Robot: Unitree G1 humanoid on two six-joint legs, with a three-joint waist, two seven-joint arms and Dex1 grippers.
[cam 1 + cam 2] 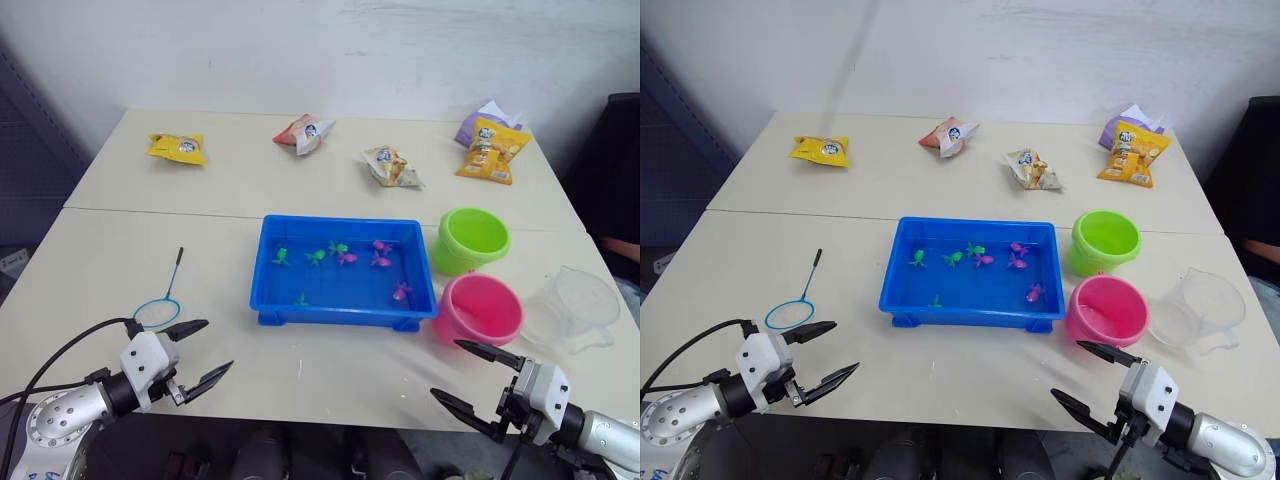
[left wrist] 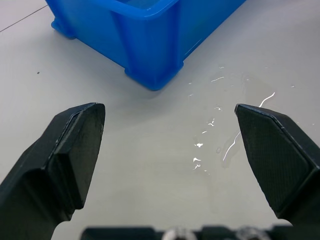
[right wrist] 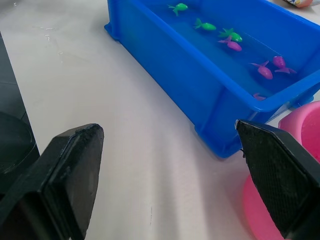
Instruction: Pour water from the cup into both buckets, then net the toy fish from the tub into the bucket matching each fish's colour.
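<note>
Both grippers sit nearest the camera, low in the frame: the left gripper (image 1: 198,352) at lower left and the right gripper (image 1: 465,375) at lower right, each with its 2 black fingers spread wide and nothing held.

At centre lies the blue tub (image 1: 341,306), with 8 toy fish I can count in it, about 4 green fish (image 1: 316,257) and 4 pink fish (image 1: 381,260). Right of it stand the green bucket (image 1: 470,240) and, just below, the pink bucket (image 1: 479,309); whether either holds water I cannot tell. Further right, at the frame's edge, the clear cup (image 1: 577,306) lies close beside the pink bucket. Left of the tub rests the net (image 1: 162,303), its hoop just above the left gripper.

Judging from this, pouring probably comes first. The right gripper is the nearer one; it should swing right past the pink bucket without nudging it and close squarely on the cup's handle. A small puddle (image 2: 220,125) near the tub may make the tabletop slippery.
</note>
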